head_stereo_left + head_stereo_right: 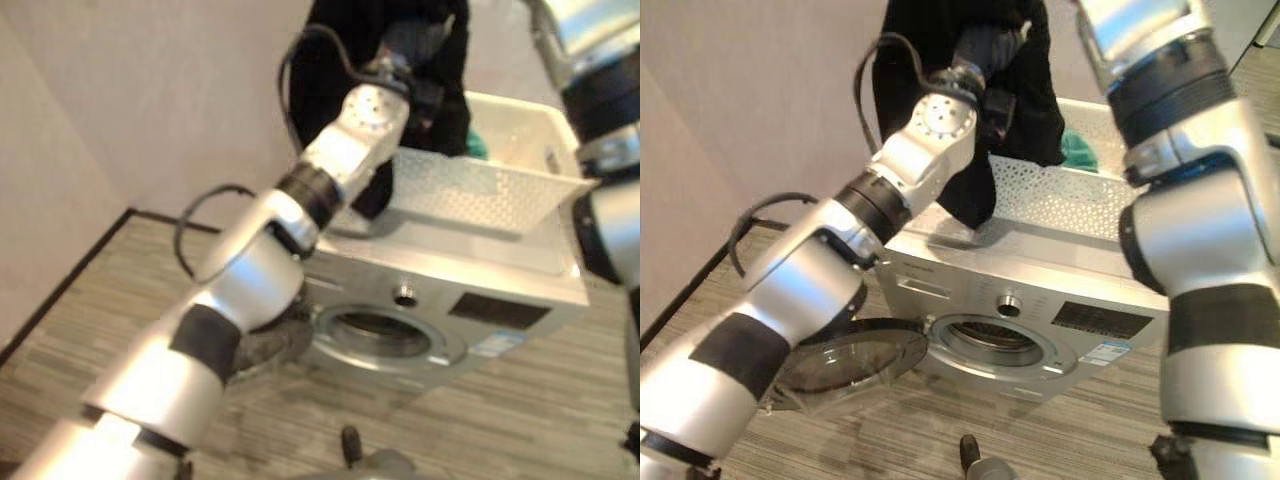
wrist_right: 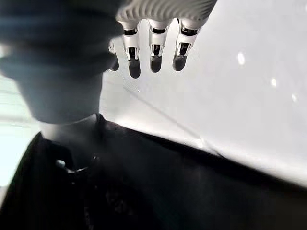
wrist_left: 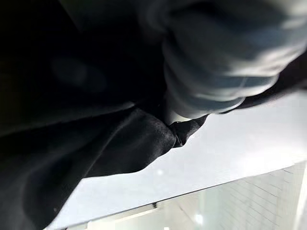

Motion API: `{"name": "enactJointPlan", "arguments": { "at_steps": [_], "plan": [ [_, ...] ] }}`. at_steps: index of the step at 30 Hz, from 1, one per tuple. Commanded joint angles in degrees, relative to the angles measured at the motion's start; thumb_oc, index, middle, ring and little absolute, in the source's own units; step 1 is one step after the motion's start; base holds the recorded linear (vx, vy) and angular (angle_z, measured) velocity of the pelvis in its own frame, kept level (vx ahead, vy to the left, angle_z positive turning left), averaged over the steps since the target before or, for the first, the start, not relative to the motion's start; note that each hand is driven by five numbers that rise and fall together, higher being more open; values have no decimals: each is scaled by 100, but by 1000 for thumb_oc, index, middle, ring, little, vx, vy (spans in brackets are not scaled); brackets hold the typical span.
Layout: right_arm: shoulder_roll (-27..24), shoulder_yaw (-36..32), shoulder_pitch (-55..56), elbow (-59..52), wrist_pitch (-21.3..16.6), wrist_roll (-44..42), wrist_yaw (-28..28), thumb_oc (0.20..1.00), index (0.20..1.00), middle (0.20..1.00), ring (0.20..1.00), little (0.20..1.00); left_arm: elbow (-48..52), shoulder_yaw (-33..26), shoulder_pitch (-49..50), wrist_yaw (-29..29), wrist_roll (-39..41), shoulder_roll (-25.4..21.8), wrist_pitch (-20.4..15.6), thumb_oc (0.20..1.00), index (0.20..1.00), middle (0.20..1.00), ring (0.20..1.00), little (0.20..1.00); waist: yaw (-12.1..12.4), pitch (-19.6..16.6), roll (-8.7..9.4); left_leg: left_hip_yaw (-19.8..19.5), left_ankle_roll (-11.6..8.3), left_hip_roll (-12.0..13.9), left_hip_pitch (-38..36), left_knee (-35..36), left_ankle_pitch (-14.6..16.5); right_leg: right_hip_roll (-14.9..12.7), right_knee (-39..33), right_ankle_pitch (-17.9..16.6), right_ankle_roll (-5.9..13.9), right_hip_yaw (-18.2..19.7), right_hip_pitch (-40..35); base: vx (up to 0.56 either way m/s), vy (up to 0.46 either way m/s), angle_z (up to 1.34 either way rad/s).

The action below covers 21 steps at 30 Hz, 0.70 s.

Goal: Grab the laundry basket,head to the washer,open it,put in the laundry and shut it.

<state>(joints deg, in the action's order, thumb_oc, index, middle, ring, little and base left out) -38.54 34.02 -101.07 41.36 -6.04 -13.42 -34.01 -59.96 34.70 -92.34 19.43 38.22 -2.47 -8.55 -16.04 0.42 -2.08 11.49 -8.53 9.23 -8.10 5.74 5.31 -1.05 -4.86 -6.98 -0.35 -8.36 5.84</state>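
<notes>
My left hand (image 1: pixel 985 48) is raised above the washer (image 1: pixel 940 290) and shut on a black garment (image 1: pixel 1035 100), which hangs down over the near left corner of the white perforated laundry basket (image 1: pixel 1060 200). The basket stands on the washer's top and has a green item (image 1: pixel 1080 150) in it. In the left wrist view the curled fingers (image 3: pixel 216 72) grip the black cloth (image 3: pixel 96 143). The washer's round door (image 1: pixel 850 365) is swung open to the left, and the drum opening (image 1: pixel 995 340) is bare. My right hand (image 2: pixel 154 48) is held high with straight fingers that hold nothing.
A plain wall (image 1: pixel 120 120) runs close along the washer's left side and behind it. Grey plank floor (image 1: pixel 1090 440) lies in front of the washer. The open door juts out over the floor at the front left.
</notes>
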Motion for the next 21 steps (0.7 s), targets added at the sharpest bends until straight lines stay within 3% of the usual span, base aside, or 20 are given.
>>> {"name": "enactJointPlan", "arguments": {
  "at_steps": [1, 12, 21],
  "plan": [
    [-382, -122, -441, 490, -235, 165, -304, 1000, 1000, 1000, 1000, 1000, -131, 29, -1051, 164, -328, -314, -510, 200, 200, 200, 200, 200, 8, -529, -554, 487, -179, 734, -556, -114, -1426, -106, 952, 890, 587, -28, 25, 0, 0, 0],
    [-379, -609, 129, 213, -426, 97, -465, 1000, 1000, 1000, 1000, 1000, -15, 69, -1271, 317, -576, -768, -584, 200, 200, 200, 200, 200, 117, -581, -578, 442, -113, 669, -558, -116, -1256, -182, 951, 885, 613, -90, -13, 0, 0, 0],
    [-742, -1008, 840, -67, -570, 102, -548, 1000, 1000, 1000, 1000, 1000, -77, 191, -1666, 334, -656, -1342, -587, 200, 200, 200, 200, 200, 256, -660, -588, 346, -80, 643, -524, -129, -1197, -244, 964, 890, 624, -214, -56, -4, 12, 3]
  ]
}}
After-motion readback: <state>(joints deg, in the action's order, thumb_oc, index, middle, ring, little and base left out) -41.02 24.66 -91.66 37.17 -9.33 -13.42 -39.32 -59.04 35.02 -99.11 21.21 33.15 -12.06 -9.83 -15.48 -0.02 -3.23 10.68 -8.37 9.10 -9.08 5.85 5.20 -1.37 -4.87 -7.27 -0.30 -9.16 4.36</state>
